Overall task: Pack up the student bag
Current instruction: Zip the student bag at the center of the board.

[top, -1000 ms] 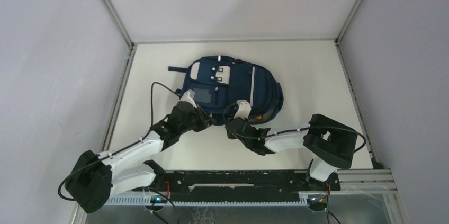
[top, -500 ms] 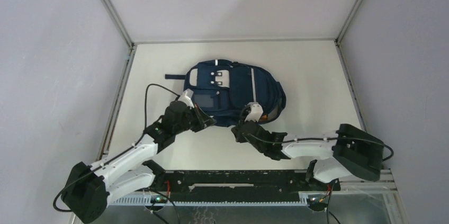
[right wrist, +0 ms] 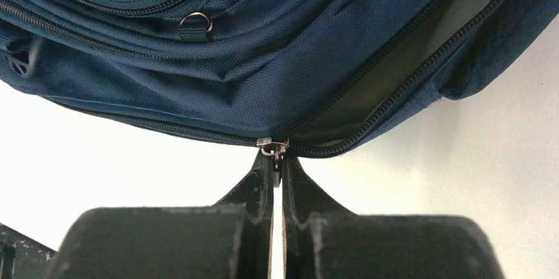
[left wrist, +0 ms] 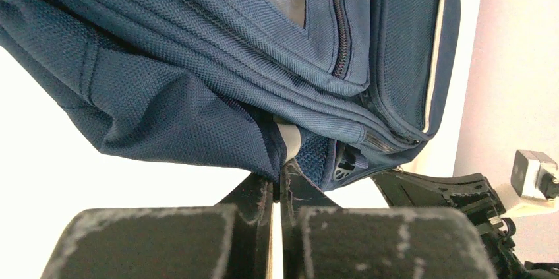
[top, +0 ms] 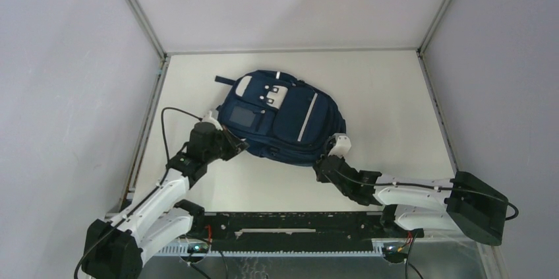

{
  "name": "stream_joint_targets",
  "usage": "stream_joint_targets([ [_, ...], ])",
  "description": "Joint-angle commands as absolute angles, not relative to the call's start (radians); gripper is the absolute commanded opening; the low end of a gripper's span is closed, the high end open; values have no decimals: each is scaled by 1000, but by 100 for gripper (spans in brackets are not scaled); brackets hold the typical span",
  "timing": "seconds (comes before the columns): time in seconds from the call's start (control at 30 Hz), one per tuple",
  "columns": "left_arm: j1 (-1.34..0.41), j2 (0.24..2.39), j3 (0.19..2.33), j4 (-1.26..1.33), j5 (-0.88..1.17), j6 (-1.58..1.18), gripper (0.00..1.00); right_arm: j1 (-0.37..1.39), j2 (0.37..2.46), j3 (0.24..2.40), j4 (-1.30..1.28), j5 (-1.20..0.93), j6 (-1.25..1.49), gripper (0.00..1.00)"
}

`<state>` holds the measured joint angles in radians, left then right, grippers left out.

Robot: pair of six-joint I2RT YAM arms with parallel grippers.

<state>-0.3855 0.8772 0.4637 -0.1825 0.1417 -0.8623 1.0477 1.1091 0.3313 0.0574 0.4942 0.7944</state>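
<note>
Anchored: student bag (top: pixel 280 117) edge pinched in left gripper (left wrist: pixel 277 183); zipper pull (right wrist: pixel 275 148) clamped in right gripper (right wrist: pixel 277 167), so zip can be run.

The student bag (top: pixel 283 117) lies about the middle of the surface (top: pixel 395 94). The left tool (top: pixel 236 148) touches its edge at 8 o'clock, and the right tool (top: pixel 324 167) meets its zip pull (right wrist: pixel 275 149) at 5 o'clock.

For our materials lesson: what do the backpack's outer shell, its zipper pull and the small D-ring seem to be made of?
Student bag shell: woven synthetic cloth, likely nylon or polyester, matte navy; a coarse grid weave shows. Zipper pull: metal, by its silvery shine. D-ring: probably metal too, thin and glinting.
</note>
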Motion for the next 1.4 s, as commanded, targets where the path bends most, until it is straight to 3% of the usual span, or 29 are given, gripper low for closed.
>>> stream_joint_targets([
  [0.0, -373, 863, 466, -90, 81, -821, 0, 1041, 1127, 362, 5, 536, 773, 0],
  [0.23, -259, 801, 565, -229, -42, -711, 0, 909, 1002, 328, -125, 542, 759, 0],
  [0.43, -145, 904, 621, -201, -45, -723, 0, 758, 910, 281, -79, 410, 730, 0],
  [0.57, -144, 1062, 690, -103, -24, -751, 0, 810, 926, 307, -51, 362, 711, 0],
  [0.83, -148, 1445, 1038, -111, 120, -720, 0, 1081, 1103, 424, 52, 334, 767, 0],
  [0.87, -151, 1469, 1102, -129, 132, -707, 7, 1117, 1139, 448, 75, 324, 792, 0],
  [0.93, -171, 1490, 1204, -239, 85, -665, 43, 1148, 1215, 483, 110, 310, 818, 0],
  [1.0, -208, 1452, 1237, -289, 41, -610, 74, 1150, 1273, 497, 163, 292, 848, 0],
  [1.07, -234, 1383, 1217, -313, 42, -585, 80, 1138, 1307, 497, 204, 285, 866, 0],
  [1.23, -365, 1163, 1055, -435, 12, -593, 80, 1058, 1357, 497, 262, 227, 872, 0],
  [1.37, -472, 1065, 818, -443, 72, -879, 76, 1005, 1381, 497, 302, 182, 873, 0],
])
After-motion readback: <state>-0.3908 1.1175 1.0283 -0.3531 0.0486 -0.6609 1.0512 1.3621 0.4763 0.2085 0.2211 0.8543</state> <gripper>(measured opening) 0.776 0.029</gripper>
